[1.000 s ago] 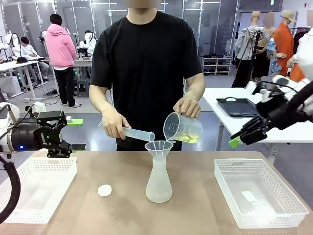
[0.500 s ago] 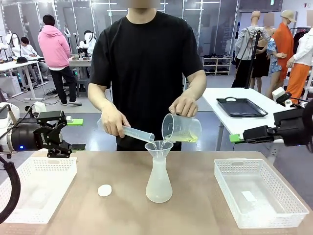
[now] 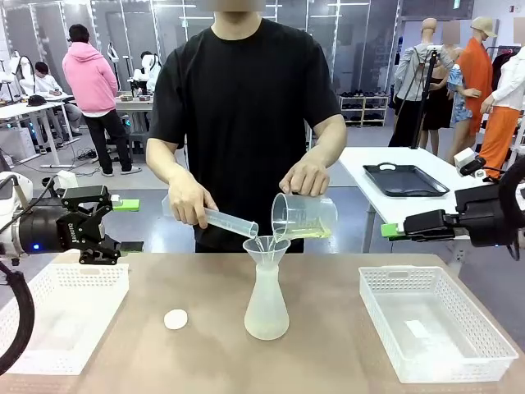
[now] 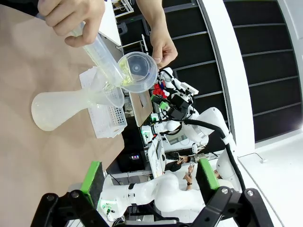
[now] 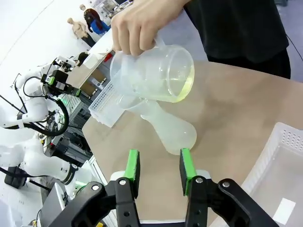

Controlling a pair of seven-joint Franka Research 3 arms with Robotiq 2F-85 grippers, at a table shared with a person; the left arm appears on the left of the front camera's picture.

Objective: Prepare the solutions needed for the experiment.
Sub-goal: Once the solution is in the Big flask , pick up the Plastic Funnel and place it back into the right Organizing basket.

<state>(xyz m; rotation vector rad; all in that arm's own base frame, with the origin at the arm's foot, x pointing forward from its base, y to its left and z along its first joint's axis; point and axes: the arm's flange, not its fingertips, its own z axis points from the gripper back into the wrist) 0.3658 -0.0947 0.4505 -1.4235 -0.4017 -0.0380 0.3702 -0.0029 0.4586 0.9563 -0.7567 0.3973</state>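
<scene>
The solutions (image 3: 315, 232) are pale yellow-green liquid in a clear beaker (image 3: 304, 217) that the person's hand tips over a funnel (image 3: 266, 245). The funnel sits in a frosted flask (image 3: 267, 307) at the table's middle. The person's other hand tilts a graduated cylinder (image 3: 223, 221) into the same funnel. My left gripper (image 3: 125, 224) hangs open above the left basket, nothing in it. My right gripper (image 3: 392, 230) hovers above the right basket, its pads apart and empty. The right wrist view has the beaker (image 5: 156, 75), the liquid (image 5: 176, 96) and the flask (image 5: 173, 130) beyond my right gripper (image 5: 159, 171).
A white basket (image 3: 61, 316) stands at the table's left and another (image 3: 435, 324) at its right. A small white round cap (image 3: 175, 319) lies left of the flask. In the left wrist view the flask (image 4: 61, 106) and beaker (image 4: 139, 71) lie beyond my open left gripper (image 4: 149, 182).
My right gripper has turned level and shifted a little toward the middle. The person has brought the beaker lower and closer over the funnel. My left arm has not moved.
</scene>
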